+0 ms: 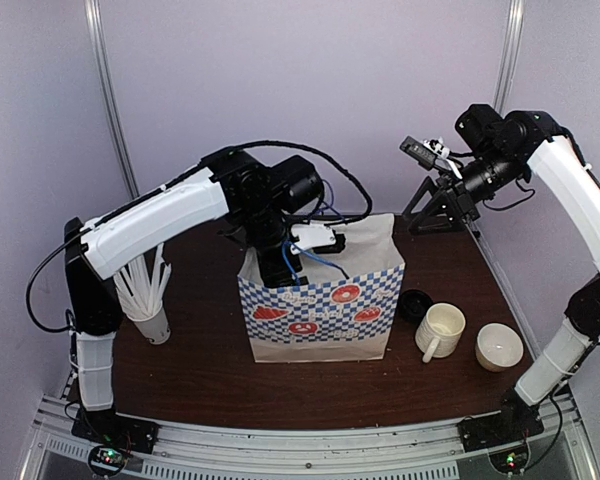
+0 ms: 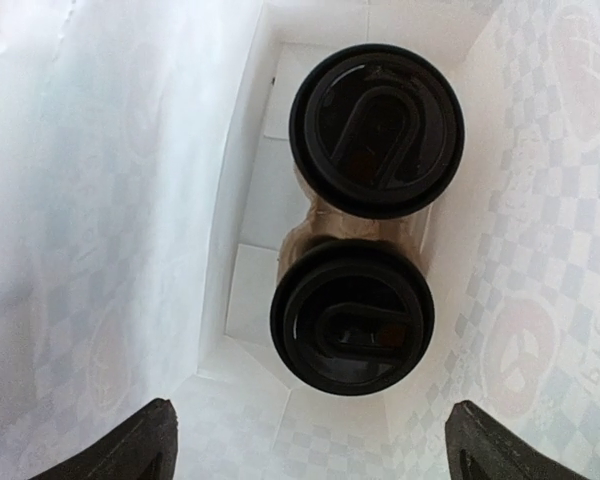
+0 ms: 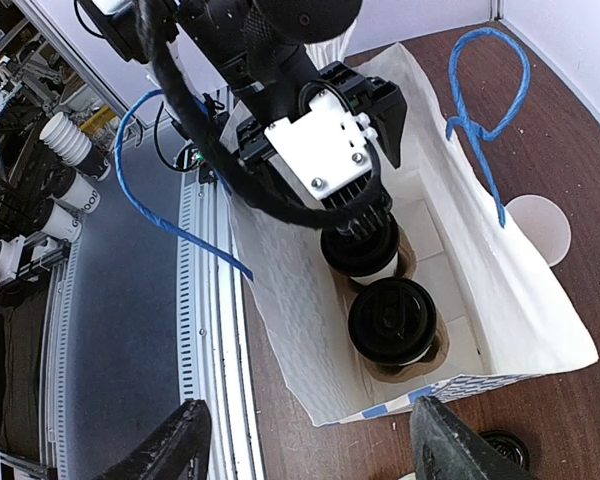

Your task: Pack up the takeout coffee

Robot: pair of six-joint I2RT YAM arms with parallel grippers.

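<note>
**Dark brown wooden desk** (image 1: 210,370): the surface on which the packing is staged, between the two arm bases.

**White paper bag** (image 1: 320,325), with a blue-checked band and red motifs: it is stood upright at the centre with its mouth open, so that it can be loaded from above. Its blue twisted-cord handles (image 3: 480,110) are splayed outward, clear of the opening.

**Left arm** (image 1: 160,225): it is bent over the bag with the wrist lowered into the mouth. The left jaws are spread wide and nothing is gripped, a posture judged to suit a release.

**Right arm** (image 1: 580,200): it is raised behind and to the right of the bag, well apart from it, presumably so that the opening is left free. The right jaws are likewise parted and nothing is held between them.

**Takeout coffee** (image 3: 390,320): it is found inside the bag as two cups, of which only the round black plastic lids are seen from above. The first cup (image 2: 377,130) and second cup (image 2: 352,315) are seated side by side in a brown cardboard carrier (image 2: 325,228), by which they are kept upright on the bag floor.

**Other items:**
- A cream ceramic mug (image 1: 440,330), a low white cup (image 1: 500,347) and a loose black lid (image 1: 414,305) are set right of the bag.
- A white cup of straws (image 1: 152,322) is set left of the bag.
</note>
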